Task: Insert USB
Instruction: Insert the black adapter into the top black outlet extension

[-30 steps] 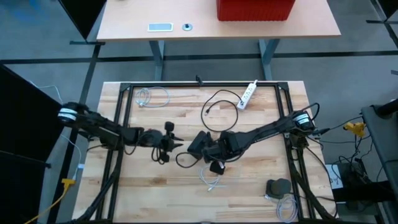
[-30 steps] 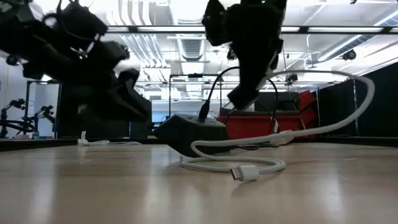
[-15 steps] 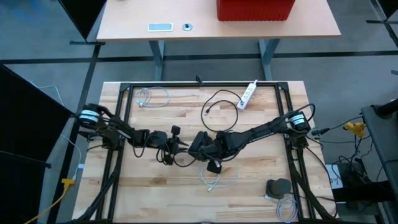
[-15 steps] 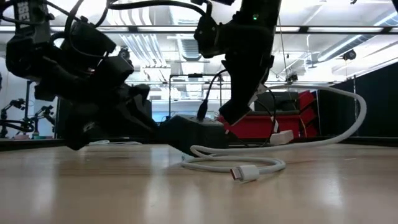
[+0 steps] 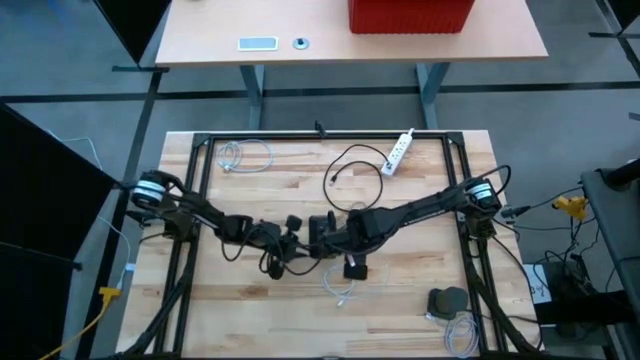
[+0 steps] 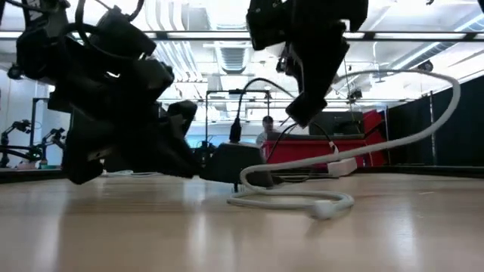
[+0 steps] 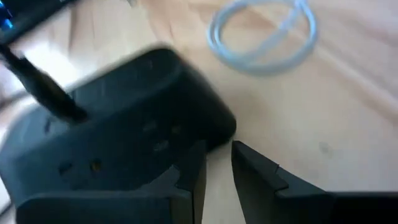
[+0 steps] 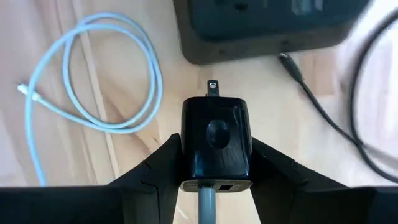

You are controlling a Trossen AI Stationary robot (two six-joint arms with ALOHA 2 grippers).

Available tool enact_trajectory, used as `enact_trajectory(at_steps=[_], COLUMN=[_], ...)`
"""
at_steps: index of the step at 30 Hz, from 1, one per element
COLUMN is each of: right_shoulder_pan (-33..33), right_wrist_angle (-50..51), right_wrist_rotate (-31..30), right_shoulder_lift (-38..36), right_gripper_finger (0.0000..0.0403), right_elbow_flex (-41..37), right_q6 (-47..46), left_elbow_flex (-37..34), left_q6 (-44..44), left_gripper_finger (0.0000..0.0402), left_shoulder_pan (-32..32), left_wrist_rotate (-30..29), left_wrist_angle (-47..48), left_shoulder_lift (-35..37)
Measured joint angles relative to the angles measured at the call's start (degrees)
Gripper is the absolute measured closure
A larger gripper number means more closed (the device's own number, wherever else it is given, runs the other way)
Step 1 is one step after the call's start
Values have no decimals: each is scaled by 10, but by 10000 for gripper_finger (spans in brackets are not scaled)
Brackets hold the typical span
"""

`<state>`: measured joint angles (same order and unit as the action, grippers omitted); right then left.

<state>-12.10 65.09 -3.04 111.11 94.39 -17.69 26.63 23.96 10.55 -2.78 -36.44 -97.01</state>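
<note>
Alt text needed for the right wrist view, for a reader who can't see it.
The right gripper is shut on a black plug adapter, prong pointing toward a black power strip lying just ahead on the wooden table. A coiled white cable lies to one side, a thin black cable to the other.

Probably a robotics lab: exposed ceiling ducts (image 6: pixel 227 57), black-framed wooden workbench (image 5: pixel 300 300), desk (image 5: pixel 320 45) beyond it

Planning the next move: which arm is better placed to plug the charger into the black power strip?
Right. Its gripper already holds the black charger, prongs pointing at the power strip. The left gripper sits empty beside the strip.
</note>
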Motion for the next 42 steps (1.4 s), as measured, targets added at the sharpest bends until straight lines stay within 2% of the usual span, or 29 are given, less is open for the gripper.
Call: enact_trajectory(at_steps=[5,9,16,19,23,31,35,42], right_shoulder_pan=[0,2,16,18,27,49,53,49], right_wrist_angle=[1,-8,43,56,73,76,86,133], right_wrist_rotate=[0,0,-2,0,2,6,32,34], right_shoulder_lift=[0,0,0,0,0,2,10,36], right_gripper_finger=[260,260,260,260,260,260,260,260], right_elbow_flex=[35,47,74,102,126,119,108,100], right_q6=[48,71,64,65,75,92,93,85], left_elbow_flex=[0,-4,-10,-9,-3,43,71,79], left_q6=[-10,-10,17,33,34,14,12,8], left_gripper_finger=[339,342,360,363,363,363,363,363], left_shoulder_pan=[0,-8,-42,-53,-71,-71,-69,-69], left_wrist_rotate=[-39,-73,-68,-37,21,33,39,46], left_wrist_angle=[115,146,53,-9,-55,-68,-71,-50], left_shoulder_lift=[67,92,8,-34,-52,-58,-70,-89])
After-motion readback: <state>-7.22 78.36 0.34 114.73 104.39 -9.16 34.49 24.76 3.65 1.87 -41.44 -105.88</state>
